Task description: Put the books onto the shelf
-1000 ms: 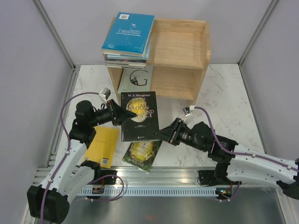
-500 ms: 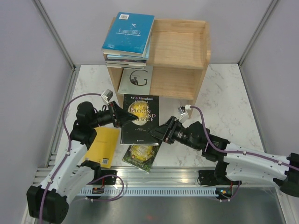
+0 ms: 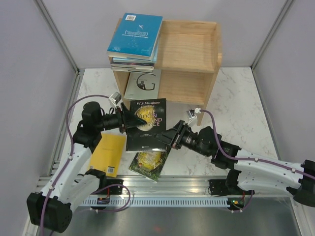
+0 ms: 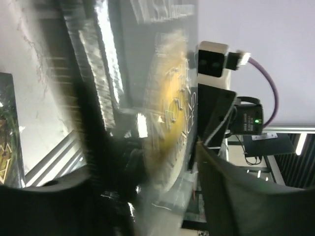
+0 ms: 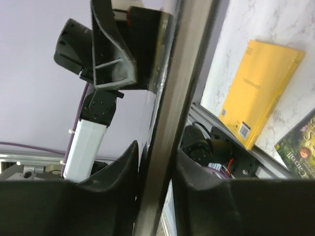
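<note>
Right pincer [image 3: 168,138] is clamped on one edge of the black book [image 3: 150,132], held above the table [image 3: 236,108] before the shelf [image 3: 189,54]. The left pincer [image 3: 136,119] straddles the opposite edge, grip unclear. Below lie the yellow book [image 3: 109,153] and green book [image 3: 148,164].

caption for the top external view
Left tool and right tool at a black book over the table; yellow book and green book lie on it, book stack on the shelf.
</note>
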